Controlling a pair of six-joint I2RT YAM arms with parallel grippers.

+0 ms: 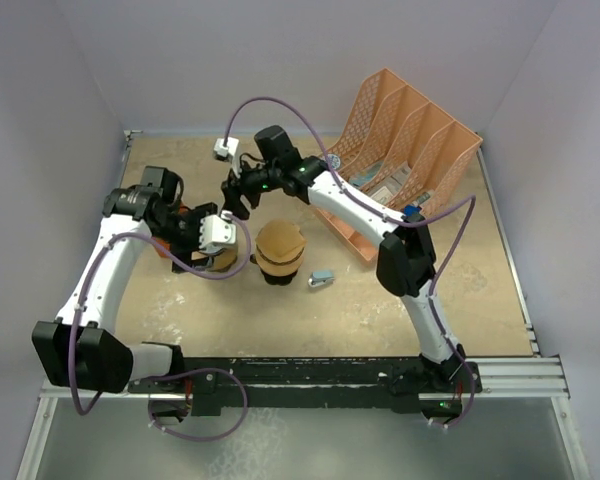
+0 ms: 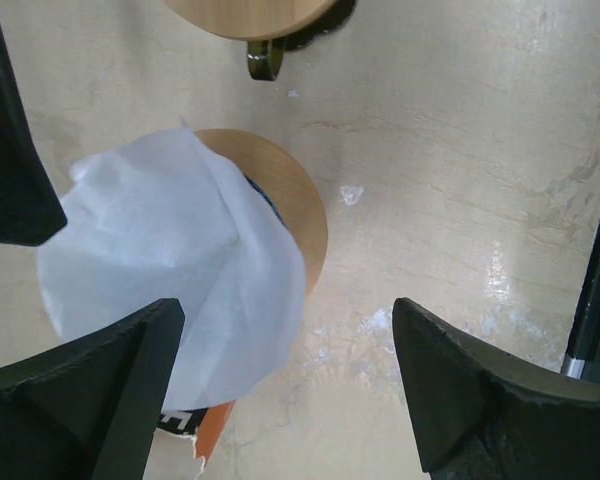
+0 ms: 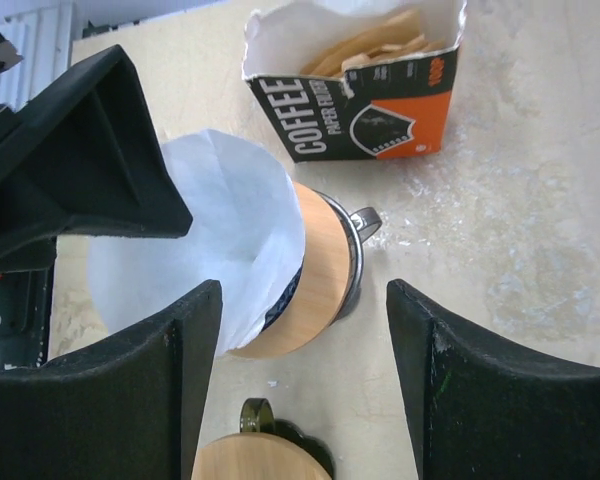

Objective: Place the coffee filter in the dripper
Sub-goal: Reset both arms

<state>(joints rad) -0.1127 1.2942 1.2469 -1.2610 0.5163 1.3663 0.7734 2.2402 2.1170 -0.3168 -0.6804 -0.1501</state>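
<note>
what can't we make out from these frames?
- Left wrist: the coffee filter drapes over the dripper, so whether it is seated inside is hidden.
- Top external: the left arm mostly covers both.
- Right wrist: the wooden-rimmed vessel is cut off by the bottom edge.
- Top external: the small blue-grey item is too small to identify.

Pale lavender walls (image 1: 70,90) enclose three sides. Worktop (image 1: 480,290) beige, mottled, scuffed pale in patches. Aluminium rail (image 1: 520,372) along near edge. Light even, soft.
</note>
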